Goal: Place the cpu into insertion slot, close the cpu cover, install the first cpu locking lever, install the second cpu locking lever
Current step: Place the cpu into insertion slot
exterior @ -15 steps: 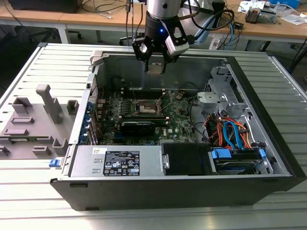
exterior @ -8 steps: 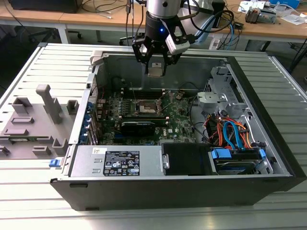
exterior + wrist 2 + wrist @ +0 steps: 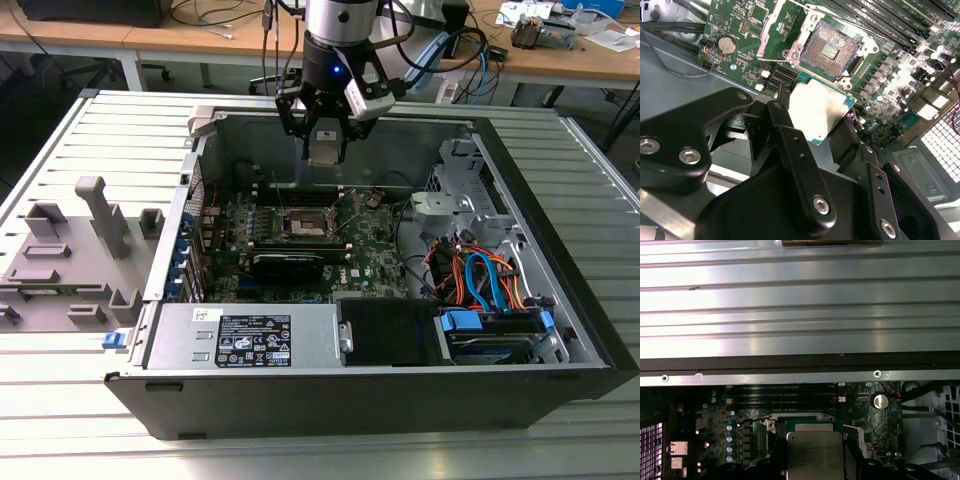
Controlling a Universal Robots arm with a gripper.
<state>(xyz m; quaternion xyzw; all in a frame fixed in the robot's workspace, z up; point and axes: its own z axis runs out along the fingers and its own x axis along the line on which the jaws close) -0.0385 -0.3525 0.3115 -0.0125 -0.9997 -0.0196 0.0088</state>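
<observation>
Cpu [image 3: 820, 112] in downward-pointing jaws above insertion slot [image 3: 832, 47]

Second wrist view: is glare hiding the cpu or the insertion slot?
In the second wrist view glare whitens the cpu, but the insertion slot reads clearly; in the first wrist view the cpu is evenly lit, the ribbed table bright.

silver-topped cpu [image 3: 822, 107] is hanging clear above the insertion slot [image 3: 832, 47], which is lying uncovered, its dark middle showing.
</observation>
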